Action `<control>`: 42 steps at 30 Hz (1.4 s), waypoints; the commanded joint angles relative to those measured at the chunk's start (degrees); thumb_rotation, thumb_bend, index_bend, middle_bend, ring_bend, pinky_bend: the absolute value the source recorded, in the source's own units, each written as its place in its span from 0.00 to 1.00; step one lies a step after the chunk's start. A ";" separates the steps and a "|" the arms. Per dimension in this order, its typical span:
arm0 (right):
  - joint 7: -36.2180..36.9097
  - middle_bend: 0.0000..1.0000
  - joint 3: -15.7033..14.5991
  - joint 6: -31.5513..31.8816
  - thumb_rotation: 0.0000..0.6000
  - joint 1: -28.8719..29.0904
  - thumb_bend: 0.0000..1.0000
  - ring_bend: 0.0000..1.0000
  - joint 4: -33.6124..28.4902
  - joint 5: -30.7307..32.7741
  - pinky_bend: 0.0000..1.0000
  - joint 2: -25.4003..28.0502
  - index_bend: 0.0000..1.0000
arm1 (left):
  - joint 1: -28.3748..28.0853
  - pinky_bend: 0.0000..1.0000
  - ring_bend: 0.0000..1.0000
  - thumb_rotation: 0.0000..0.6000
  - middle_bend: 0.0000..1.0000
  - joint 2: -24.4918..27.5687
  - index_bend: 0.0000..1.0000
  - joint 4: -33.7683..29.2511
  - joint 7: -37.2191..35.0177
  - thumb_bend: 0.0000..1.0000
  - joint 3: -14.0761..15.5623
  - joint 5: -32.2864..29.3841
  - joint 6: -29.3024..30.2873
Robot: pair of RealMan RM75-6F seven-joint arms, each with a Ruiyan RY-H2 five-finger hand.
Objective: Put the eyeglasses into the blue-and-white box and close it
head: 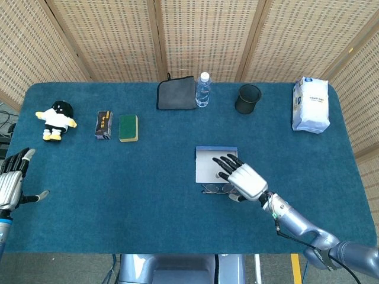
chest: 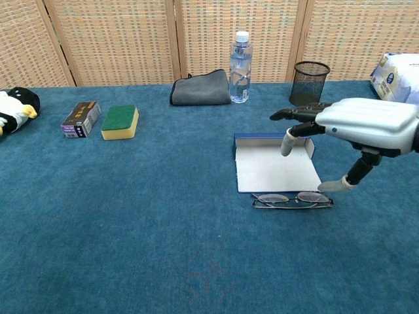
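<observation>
Chest view: eyeglasses (chest: 292, 199) lie folded flat on the counter (chest: 131, 222), touching or just beside the near edge of the blue-and-white box (chest: 275, 167), which sits open with its lid up at the far side. Thin wire frame, so likely light, springy and fragile; lenses slippery. Best hold looks like a pinch at the bridge or a temple hinge, not the lenses. Right hand (chest: 366, 124) hovers over the box's near right corner, fingers (chest: 298, 114) spread, holding nothing, thumb tip close to the glasses' right end. Left hand (head: 10, 180) is well apart at the counter's left edge, spread and empty.
</observation>
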 commanded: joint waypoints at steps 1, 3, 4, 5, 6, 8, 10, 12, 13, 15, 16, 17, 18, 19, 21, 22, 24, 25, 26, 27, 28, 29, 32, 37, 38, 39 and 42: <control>0.52 0.00 -0.40 -0.81 1.00 -0.24 0.36 0.00 2.02 -0.80 0.06 -2.17 0.32 | 0.06 0.00 0.00 1.00 0.00 -0.11 0.00 0.12 0.06 0.00 0.00 0.11 0.30; 0.80 0.00 -0.28 -1.26 1.00 -0.23 0.38 0.00 2.65 -0.73 0.06 -2.91 0.34 | 0.06 0.00 0.00 1.00 0.00 -0.16 0.00 0.19 -0.06 0.00 -0.03 0.08 0.30; 0.89 0.00 -0.22 -1.39 1.00 -0.25 0.39 0.00 2.88 -0.69 0.06 -3.22 0.35 | 0.04 0.00 0.00 1.00 0.00 -0.17 0.00 0.23 -0.08 0.00 -0.04 0.06 0.27; 1.02 0.00 -0.10 -1.47 1.00 -0.31 0.40 0.00 3.27 -0.62 0.06 -3.72 0.35 | 0.01 0.00 0.00 1.00 0.00 -0.19 0.00 0.30 -0.06 0.00 -0.05 0.00 0.20; 1.14 0.00 0.01 -1.52 1.00 -0.38 0.41 0.00 3.71 -0.58 0.06 -4.26 0.35 | -0.02 0.00 0.00 1.00 0.00 -0.22 0.00 0.35 -0.03 0.00 -0.04 -0.06 0.13; 1.32 0.00 0.20 -1.88 1.00 -0.46 0.41 0.00 4.74 -0.45 0.06 -5.37 0.35 | -0.08 0.00 0.00 1.00 0.00 -0.24 0.00 0.39 -0.05 0.00 -0.03 -0.19 -0.08; 1.27 0.00 0.17 -2.84 1.00 -0.48 0.41 0.00 5.77 -0.12 0.06 -6.39 0.35 | -0.10 0.00 0.00 1.00 0.00 -0.27 0.00 0.40 0.03 0.00 -0.02 -0.17 -0.04; 1.09 0.00 0.23 -3.15 1.00 -0.53 0.41 0.00 6.30 -0.02 0.06 -6.86 0.35 | -0.08 0.00 0.00 1.00 0.00 -0.25 0.00 0.34 0.02 0.00 -0.04 -0.18 0.02; 0.99 0.00 0.25 -3.24 1.00 -0.57 0.41 0.00 6.48 0.02 0.06 -7.02 0.35 | -0.07 0.00 0.00 1.00 0.00 -0.24 0.00 0.34 0.02 0.00 -0.04 -0.19 0.04; 0.71 0.00 0.32 -3.50 1.00 -0.68 0.41 0.00 6.98 0.20 0.06 -7.39 0.35 | -0.06 0.00 0.00 1.00 0.00 -0.23 0.00 0.34 -0.01 0.00 -0.06 -0.22 0.07; 0.59 0.00 0.38 -3.66 1.00 -0.71 0.41 0.00 7.15 0.34 0.06 -7.53 0.35 | -0.05 0.00 0.00 1.00 0.00 -0.22 0.00 0.33 -0.04 0.00 -0.06 -0.24 0.07; 0.48 0.00 0.45 -3.85 1.00 -0.75 0.41 0.00 7.28 0.53 0.06 -7.66 0.35 | -0.04 0.00 0.00 1.00 0.00 -0.21 0.00 0.34 -0.05 0.00 -0.06 -0.26 0.07; 0.30 0.00 0.59 -4.17 1.00 -0.82 0.41 0.00 7.41 0.89 0.06 -7.82 0.35 | -0.05 0.00 0.00 1.00 0.00 -0.21 0.00 0.36 -0.07 0.00 -0.06 -0.27 0.06; 0.19 0.00 0.69 -4.37 1.00 -0.86 0.41 0.00 7.46 1.15 0.06 -7.91 0.35 | -0.05 0.00 0.00 1.00 0.00 -0.21 0.00 0.37 -0.08 0.00 -0.05 -0.27 0.04; -0.07 0.00 0.90 -4.79 1.00 -1.01 0.41 0.00 7.56 1.76 0.06 -8.14 0.35 | -0.07 0.00 0.00 1.00 0.00 -0.22 0.00 0.39 -0.09 0.00 -0.03 -0.26 -0.03; -0.23 0.00 1.01 -4.93 1.00 -1.08 0.41 0.00 7.59 2.02 0.06 -8.24 0.35 | -0.10 0.00 0.00 1.00 0.00 -0.22 0.00 0.40 -0.10 0.00 -0.02 -0.27 -0.10; -0.55 0.00 1.17 -5.12 1.00 -1.26 0.41 0.00 7.57 2.45 0.06 -8.40 0.35 | -0.15 0.00 0.00 1.00 0.00 -0.22 0.00 0.43 -0.11 0.00 0.00 -0.32 -0.24; -0.67 0.00 1.25 -5.20 1.00 -1.33 0.41 0.00 7.55 2.62 0.06 -8.48 0.35 | -0.18 0.00 0.00 1.00 0.00 -0.22 0.00 0.43 -0.12 0.00 -0.01 -0.33 -0.28; -0.82 0.00 1.32 -5.36 1.00 -1.45 0.41 0.00 7.53 2.88 0.06 -8.60 0.35 | -0.21 0.00 0.00 1.00 0.00 -0.22 0.00 0.44 -0.12 0.00 -0.01 -0.36 -0.35; -0.96 0.00 1.35 -5.43 1.00 -1.53 0.41 0.00 7.55 3.02 0.06 -8.69 0.35 | -0.21 0.00 0.00 1.00 0.00 -0.22 0.00 0.43 -0.16 0.00 0.01 -0.37 -0.38; -1.15 0.00 1.39 -5.48 1.00 -1.62 0.41 0.00 7.63 3.14 0.06 -8.84 0.35 | -0.20 0.00 0.00 1.00 0.00 -0.21 0.00 0.43 -0.17 0.00 0.02 -0.34 -0.38; -1.43 0.00 1.45 -5.56 1.00 -1.68 0.41 0.00 7.81 3.28 0.06 -9.03 0.35 | -0.19 0.00 0.00 1.00 0.00 -0.21 0.00 0.44 -0.18 0.00 0.04 -0.32 -0.37; -2.01 0.00 1.65 -5.72 1.00 -2.09 0.41 0.00 8.45 3.93 0.06 -9.87 0.35 | -0.15 0.00 0.00 1.00 0.00 -0.21 0.00 0.44 -0.22 0.00 0.06 -0.28 -0.28; -2.45 0.00 1.74 -5.39 1.00 -2.92 0.41 0.00 9.44 4.48 0.06 -11.00 0.36 | -0.19 0.00 0.00 1.00 0.00 -0.25 0.00 0.54 -0.15 0.00 0.07 -0.42 -0.41; -2.51 0.00 1.69 -5.28 1.00 -3.10 0.41 0.00 9.76 4.46 0.06 -11.26 0.36 | -0.23 0.00 0.00 1.00 0.00 -0.27 0.00 0.57 -0.13 0.00 0.07 -0.46 -0.47; -2.56 0.00 1.65 -5.22 1.00 -3.22 0.41 0.00 10.01 4.46 0.06 -11.44 0.37 | -0.24 0.00 0.00 1.00 0.00 -0.28 0.00 0.59 -0.13 0.00 0.07 -0.49 -0.52; -2.56 0.00 1.62 -5.06 1.00 -3.60 0.41 0.00 10.93 4.56 0.06 -12.11 0.39 | -0.30 0.00 0.00 1.00 0.00 -0.29 0.00 0.59 -0.13 0.00 0.04 -0.57 -0.62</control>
